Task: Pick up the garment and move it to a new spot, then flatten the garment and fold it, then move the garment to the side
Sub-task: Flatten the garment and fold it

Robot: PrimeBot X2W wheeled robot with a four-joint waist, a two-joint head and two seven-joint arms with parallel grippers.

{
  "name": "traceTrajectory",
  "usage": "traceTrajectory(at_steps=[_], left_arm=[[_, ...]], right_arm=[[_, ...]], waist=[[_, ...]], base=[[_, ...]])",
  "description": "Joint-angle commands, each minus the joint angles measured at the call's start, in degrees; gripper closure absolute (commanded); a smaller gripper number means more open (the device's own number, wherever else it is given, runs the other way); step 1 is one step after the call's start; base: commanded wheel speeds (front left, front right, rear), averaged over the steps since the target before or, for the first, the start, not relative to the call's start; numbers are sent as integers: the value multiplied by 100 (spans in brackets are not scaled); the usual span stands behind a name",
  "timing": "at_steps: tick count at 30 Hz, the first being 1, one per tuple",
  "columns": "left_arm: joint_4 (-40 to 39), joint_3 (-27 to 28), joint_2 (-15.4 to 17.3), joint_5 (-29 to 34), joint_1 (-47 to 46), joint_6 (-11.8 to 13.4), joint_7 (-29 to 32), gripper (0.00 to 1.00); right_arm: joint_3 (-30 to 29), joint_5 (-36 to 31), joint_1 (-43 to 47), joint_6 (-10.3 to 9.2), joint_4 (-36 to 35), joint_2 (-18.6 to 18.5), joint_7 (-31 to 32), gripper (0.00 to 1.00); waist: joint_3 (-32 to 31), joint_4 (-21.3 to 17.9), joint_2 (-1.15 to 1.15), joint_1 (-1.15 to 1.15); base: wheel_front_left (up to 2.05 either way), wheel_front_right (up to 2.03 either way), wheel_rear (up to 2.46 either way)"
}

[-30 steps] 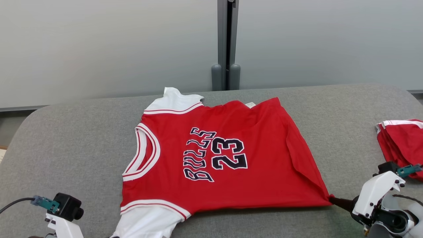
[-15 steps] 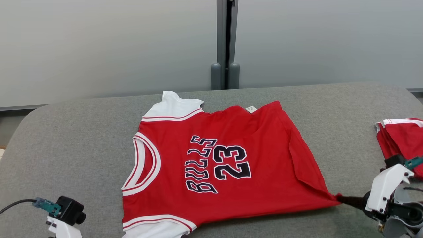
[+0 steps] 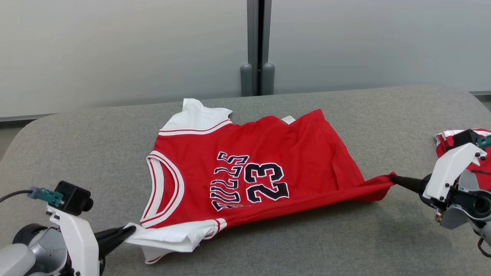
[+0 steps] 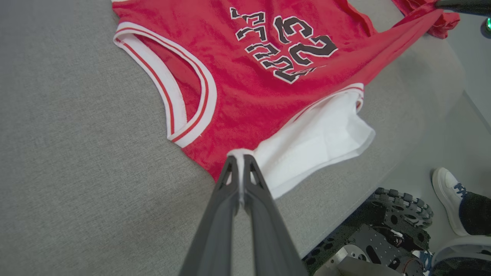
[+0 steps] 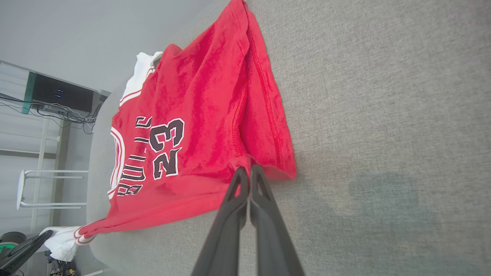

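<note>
The garment [image 3: 268, 153] is a red jersey with white sleeves and "BULLS 23" on it, spread on the grey table [image 3: 96, 145]. My left gripper [image 3: 130, 231] is shut on the near white sleeve's edge at the lower left and lifts it. The left wrist view shows its fingers pinching white cloth on the garment [image 4: 245, 115] at the left gripper [image 4: 240, 157]. My right gripper [image 3: 392, 177] is shut on the near hem corner at the right and holds it raised. In the right wrist view, the right gripper [image 5: 248, 168] pinches red cloth of the garment [image 5: 199, 115].
Another folded red garment [image 3: 445, 143] lies at the table's right edge behind my right wrist. A grey wall with a dark post [image 3: 256, 46] stands behind the table. A person's shoe [image 4: 447, 195] and my wheeled base [image 4: 383, 237] show below the table edge.
Both grippers have lifted the garment's near edge off the table. The left gripper has come up into view with the white sleeve, and the near edge now hangs taut between the two.
</note>
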Motion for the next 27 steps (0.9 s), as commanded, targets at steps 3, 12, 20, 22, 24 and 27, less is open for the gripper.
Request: traceTrajectory(at_steps=[3,12,20,22,24,27], left_arm=[[265,140,-138,166,-322,8,-118,100],[794,78,-541,700,-1022,-49,-127,100],[1511,-239,-1187,1327,-1741,-79,-250,100],[1692,-345,-1295,1457,-1910,-70,-303,100],[1892,-476,-1390,1653,-2083,-71,-365,100],[2194,-655,-1535,1813,-2291,-73,-450,100]], right_arm=[[37,-204,-313,0,178,113,-52,100],[189,-653,-867,0,563,381,-114,100],[358,-1100,-1262,0,969,711,-278,100],[360,-1167,-1339,0,1022,788,-341,100],[371,-1233,-1394,0,1062,860,-414,100],[394,-1331,-1469,0,1059,943,-543,100]], waist=[[139,-27,0,0],[461,-10,0,0],[787,1,0,0],[867,-13,0,0],[951,-30,0,0],[1074,-48,0,0]], base=[[0,0,0],[0,0,0],[0,0,0],[0,0,0],[0,0,0],[0,0,0]])
